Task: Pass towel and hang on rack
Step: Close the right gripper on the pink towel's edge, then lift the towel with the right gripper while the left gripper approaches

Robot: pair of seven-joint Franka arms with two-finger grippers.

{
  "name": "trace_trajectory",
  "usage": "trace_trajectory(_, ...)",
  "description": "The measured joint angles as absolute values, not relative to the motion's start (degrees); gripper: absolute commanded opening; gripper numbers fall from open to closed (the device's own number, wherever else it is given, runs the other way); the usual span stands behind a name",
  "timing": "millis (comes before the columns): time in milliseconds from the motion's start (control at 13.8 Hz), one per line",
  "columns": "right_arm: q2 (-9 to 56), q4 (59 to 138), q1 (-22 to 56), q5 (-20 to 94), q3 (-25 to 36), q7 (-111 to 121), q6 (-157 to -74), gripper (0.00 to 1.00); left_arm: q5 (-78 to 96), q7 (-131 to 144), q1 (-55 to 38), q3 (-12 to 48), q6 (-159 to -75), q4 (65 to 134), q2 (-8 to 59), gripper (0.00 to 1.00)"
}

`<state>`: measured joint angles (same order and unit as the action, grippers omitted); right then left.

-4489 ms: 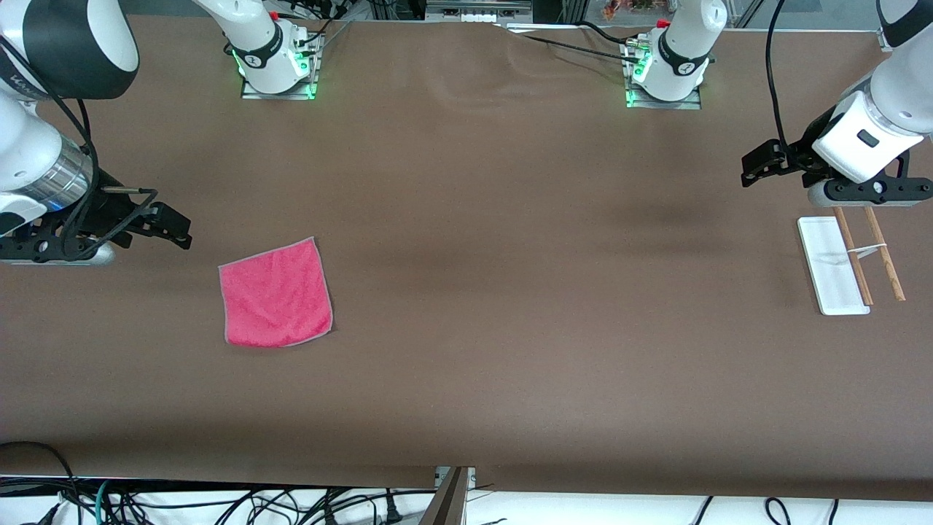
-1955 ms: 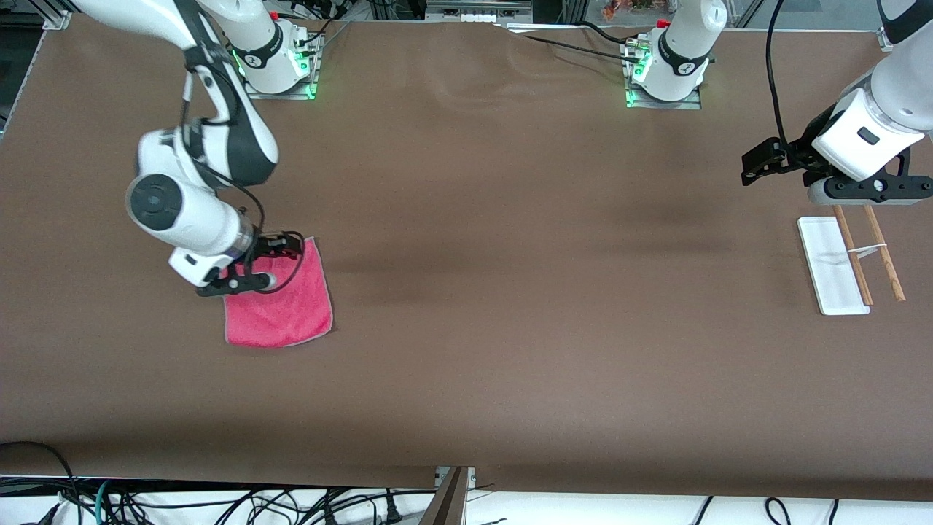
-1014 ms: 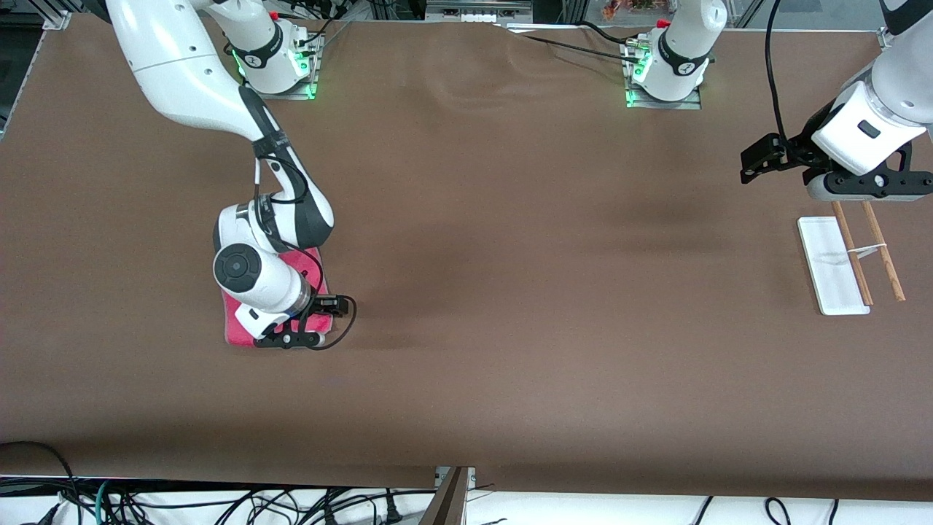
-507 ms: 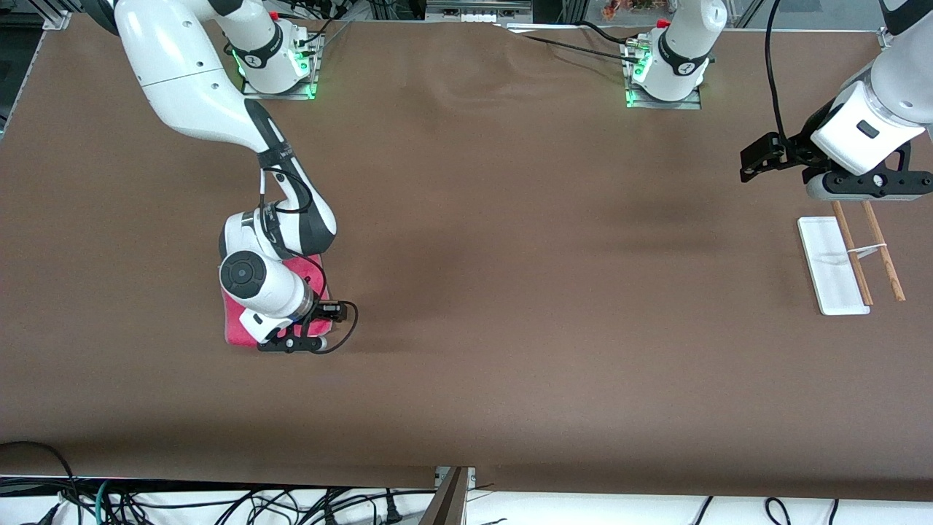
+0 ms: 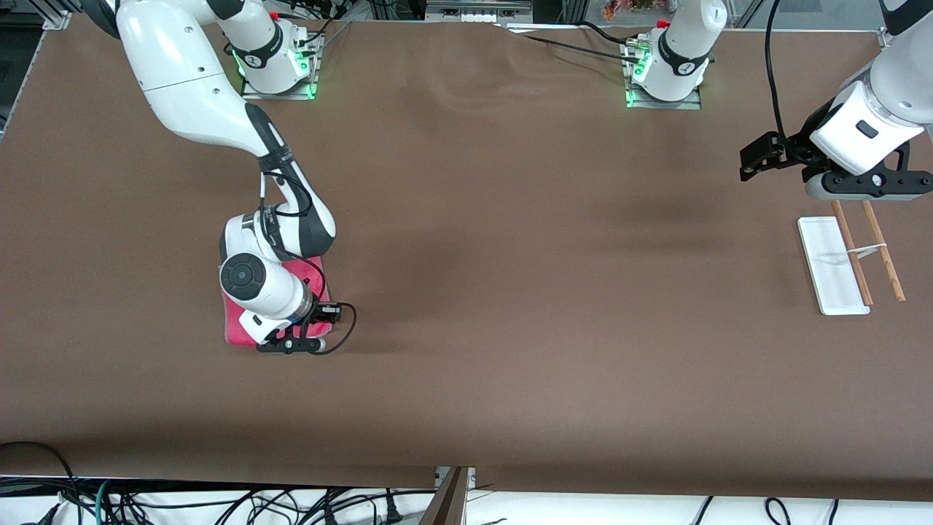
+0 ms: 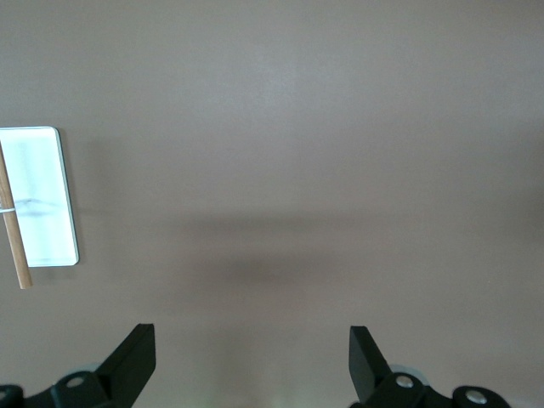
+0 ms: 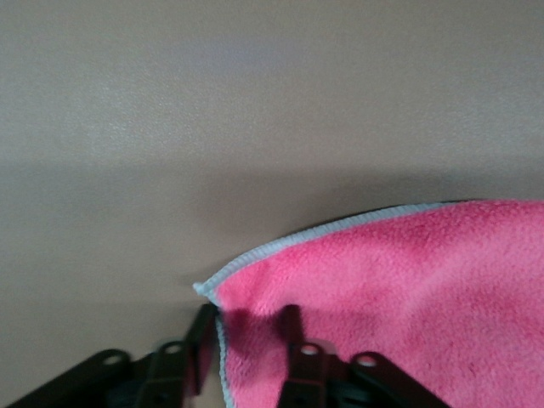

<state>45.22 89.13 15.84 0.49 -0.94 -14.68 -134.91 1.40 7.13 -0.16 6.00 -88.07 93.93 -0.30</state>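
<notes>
Right gripper (image 5: pixel 291 344) is down on the table in the lower half of the front view, right at the corner of the towel (image 5: pixel 235 328) that lies nearest the front camera and toward the table's middle, with the arm's wrist covering much of the pink cloth. In the right wrist view it's clearer: the towel (image 7: pixel 408 280) lies flat, pink face up, its grey edging running to a point, and the right gripper (image 7: pixel 248 327) straddles that corner, one finger on the bare table just outside the edging and the other planted on the pink. The jaws are narrowed but with a visible gap, and the cloth isn't lifted or bunched, so I'd call it nothing held yet, a pinch about to happen. That's the relation everything turns on: the corner sits between the tips, the rest of the towel spreads away from the claw toward the right arm's end of the table, and closing here should catch a single layer at the edge. Over at the left arm's end, the left gripper (image 5: pixel 751 162) waits in the air above bare table, jaws spread wide and empty; the left wrist view shows the left gripper (image 6: pixel 248 340) with only brown surface between its tips. The rack (image 5: pixel 831 266) stands well apart from the towel, its long axis running toward the front camera, nothing draped on its rods; it shows at the edge of the left wrist view too (image 6: pixel 38 195). The left arm is far nearer to it, so a handover looks necessary. No containers here
</notes>
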Motion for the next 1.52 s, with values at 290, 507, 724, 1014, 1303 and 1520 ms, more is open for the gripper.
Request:
trace_trajectory(290, 45.2, 88.8, 15.9, 0.5, -0.9, -14.6, -135.0, 0.00, 1.4, 7.1, -0.2, 6.0, -88.0, 93.9, -0.3, 1.00)
trace_trajectory(507, 44.8, 87.0, 16.0, 0.5, -1.0, -14.5, -132.4, 0.00, 1.4, 7.1, -0.2, 6.0, -87.9, 93.9, -0.3, 1.00)
trace_trajectory(724, 43.2, 81.3, 16.2, 0.6, -1.9, -14.5, -121.4, 0.00, 1.4, 7.1, -0.2, 6.0, -87.9, 93.9, -0.3, 1.00)
trace_trajectory(1014, 42.0, 71.6, 16.6, 8.0, -3.3, -15.0, -105.3, 0.00, 1.4, 7.1, -0.2, 6.0, -87.8, 93.9, -0.3, 1.00)
trace_trajectory(1303, 42.0, 64.9, 16.7, 18.5, -5.0, -20.8, -95.8, 0.00, 1.4, 7.1, -0.2, 6.0, -85.2, 93.8, 0.2, 1.00)
trace_trajectory(1520, 42.0, 63.0, 16.8, 24.6, -9.2, -30.2, -95.4, 0.00, 3.3, 5.1, -2.2, 7.1, -84.2, 93.8, 2.2, 1.00)
